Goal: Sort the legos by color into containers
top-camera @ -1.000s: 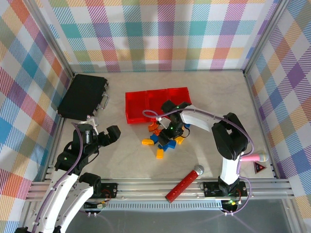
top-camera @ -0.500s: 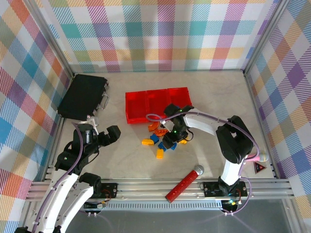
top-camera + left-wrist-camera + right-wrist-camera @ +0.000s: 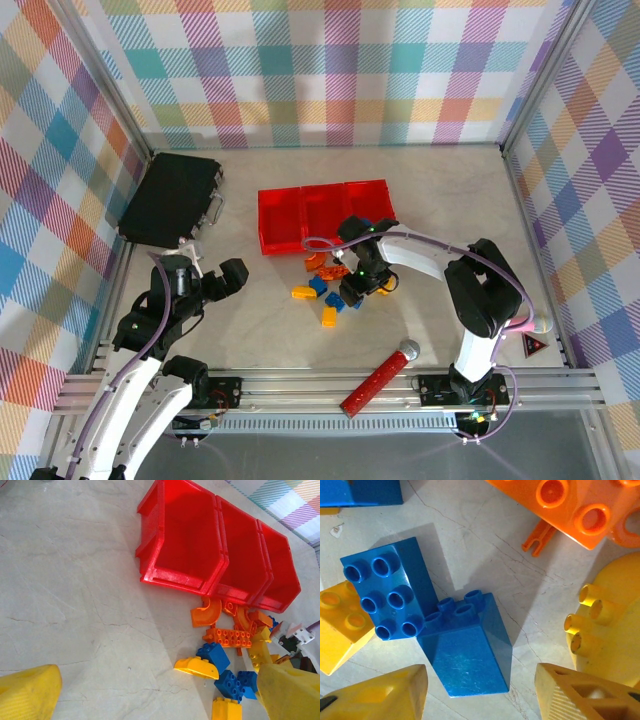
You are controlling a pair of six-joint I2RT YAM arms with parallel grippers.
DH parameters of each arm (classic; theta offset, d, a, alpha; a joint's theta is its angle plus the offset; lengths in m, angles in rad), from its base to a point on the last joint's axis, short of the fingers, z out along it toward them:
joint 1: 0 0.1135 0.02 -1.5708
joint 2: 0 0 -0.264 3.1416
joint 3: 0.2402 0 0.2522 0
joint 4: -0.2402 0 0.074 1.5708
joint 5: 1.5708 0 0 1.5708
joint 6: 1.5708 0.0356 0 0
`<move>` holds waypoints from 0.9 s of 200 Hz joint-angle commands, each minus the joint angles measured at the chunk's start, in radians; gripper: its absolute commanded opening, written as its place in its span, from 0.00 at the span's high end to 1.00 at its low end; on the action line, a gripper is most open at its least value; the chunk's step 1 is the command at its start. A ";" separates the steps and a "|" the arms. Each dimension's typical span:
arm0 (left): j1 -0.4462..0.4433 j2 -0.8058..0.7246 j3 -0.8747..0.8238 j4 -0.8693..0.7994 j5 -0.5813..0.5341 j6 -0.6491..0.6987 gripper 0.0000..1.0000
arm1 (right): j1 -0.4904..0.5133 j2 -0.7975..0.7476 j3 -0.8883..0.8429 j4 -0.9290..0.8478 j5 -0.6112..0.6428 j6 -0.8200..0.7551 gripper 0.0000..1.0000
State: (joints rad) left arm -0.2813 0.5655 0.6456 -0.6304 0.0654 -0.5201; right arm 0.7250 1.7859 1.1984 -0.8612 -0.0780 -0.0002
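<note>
The legos [image 3: 335,285] lie in a small orange, yellow and blue heap just in front of the containers [image 3: 322,215], three red bins joined in a row. My right gripper [image 3: 353,290] is low over the heap. Its yellow fingers [image 3: 385,695] stand open on either side of a blue sloped brick [image 3: 465,647], with a gap on each side. A second blue studded brick [image 3: 387,592] touches that one. My left gripper [image 3: 212,262] hangs open at the near left, well away from the heap. It looks at the bins [image 3: 185,540] and an orange arch [image 3: 207,614].
A flat black case [image 3: 172,198] lies at the far left. A red cylinder with a silver ball end [image 3: 378,380] lies near the front rail. A pink-handled object [image 3: 520,325] rests by the right wall. Plaid walls close in three sides.
My right gripper has sunk a little toward the near side of the heap, and its jaws have narrowed around the blue brick. The left arm has stayed still.
</note>
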 commanded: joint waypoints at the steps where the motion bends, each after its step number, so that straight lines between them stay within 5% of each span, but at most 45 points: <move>1: -0.010 -0.005 -0.001 -0.020 -0.015 0.000 0.00 | 0.023 0.030 0.004 -0.027 0.004 0.000 0.41; 180: -0.010 -0.009 0.000 -0.023 -0.015 0.002 0.00 | 0.034 0.001 0.017 -0.030 0.049 0.012 0.66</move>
State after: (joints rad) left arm -0.2813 0.5652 0.6456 -0.6304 0.0586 -0.5201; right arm 0.7570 1.8328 1.2167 -0.8761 -0.0219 0.0040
